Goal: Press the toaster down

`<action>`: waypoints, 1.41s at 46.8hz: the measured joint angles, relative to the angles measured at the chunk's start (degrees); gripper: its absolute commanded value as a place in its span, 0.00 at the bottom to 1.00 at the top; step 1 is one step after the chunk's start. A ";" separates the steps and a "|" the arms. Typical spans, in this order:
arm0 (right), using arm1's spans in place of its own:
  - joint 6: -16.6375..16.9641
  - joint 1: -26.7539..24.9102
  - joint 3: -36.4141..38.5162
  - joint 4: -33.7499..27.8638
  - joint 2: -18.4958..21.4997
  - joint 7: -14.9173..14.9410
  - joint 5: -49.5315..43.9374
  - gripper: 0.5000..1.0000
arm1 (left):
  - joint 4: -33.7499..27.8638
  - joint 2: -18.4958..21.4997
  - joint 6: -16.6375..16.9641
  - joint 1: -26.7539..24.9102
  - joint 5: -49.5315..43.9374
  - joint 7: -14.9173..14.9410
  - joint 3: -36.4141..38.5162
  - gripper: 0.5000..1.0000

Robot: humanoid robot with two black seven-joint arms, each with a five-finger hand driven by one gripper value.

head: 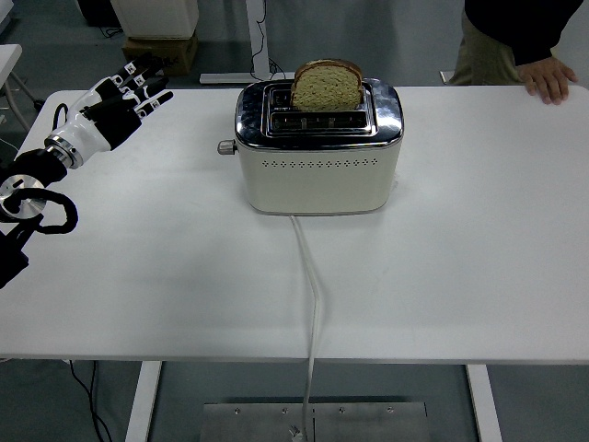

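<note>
A cream toaster (318, 168) with a chrome top stands at the table's middle back. A slice of bread (327, 86) sticks up out of its far slot. Its small lever knob (224, 146) juts out on the left side, raised. My left hand (129, 97) hovers over the table's left part, well left of the toaster, with its fingers spread and holding nothing. The right arm does not show.
The toaster's white cord (313, 295) runs from its front over the table's near edge. A person stands at the back right with a hand (548, 85) resting on the table's far edge. A cardboard box (158, 46) sits on the floor behind.
</note>
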 measured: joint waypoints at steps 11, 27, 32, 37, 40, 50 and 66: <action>0.00 0.01 0.00 0.00 0.00 0.00 0.00 1.00 | 0.00 -0.10 -0.02 0.18 -0.09 0.00 0.00 1.00; 0.00 0.01 0.02 0.00 0.00 0.00 0.00 1.00 | 0.00 -0.61 -0.14 1.05 -0.13 0.00 0.01 1.00; 0.00 0.01 0.00 0.00 0.00 0.00 0.00 1.00 | -0.02 -1.38 -0.14 1.26 -0.08 0.00 0.02 1.00; 0.00 0.00 0.00 0.00 0.00 0.00 0.00 1.00 | -0.03 -1.54 -0.14 1.28 -0.05 0.00 0.01 1.00; 0.00 0.01 0.00 0.00 0.00 0.00 0.00 1.00 | -0.05 -1.58 -0.14 1.28 -0.05 0.00 0.01 1.00; -0.02 0.00 -0.01 0.00 0.00 0.00 0.00 1.00 | -0.09 -2.06 -0.14 1.26 -0.05 0.00 0.01 1.00; -0.02 0.01 -0.06 0.00 0.00 0.00 -0.18 1.00 | -0.15 -1.98 0.03 1.36 -0.04 0.00 0.01 1.00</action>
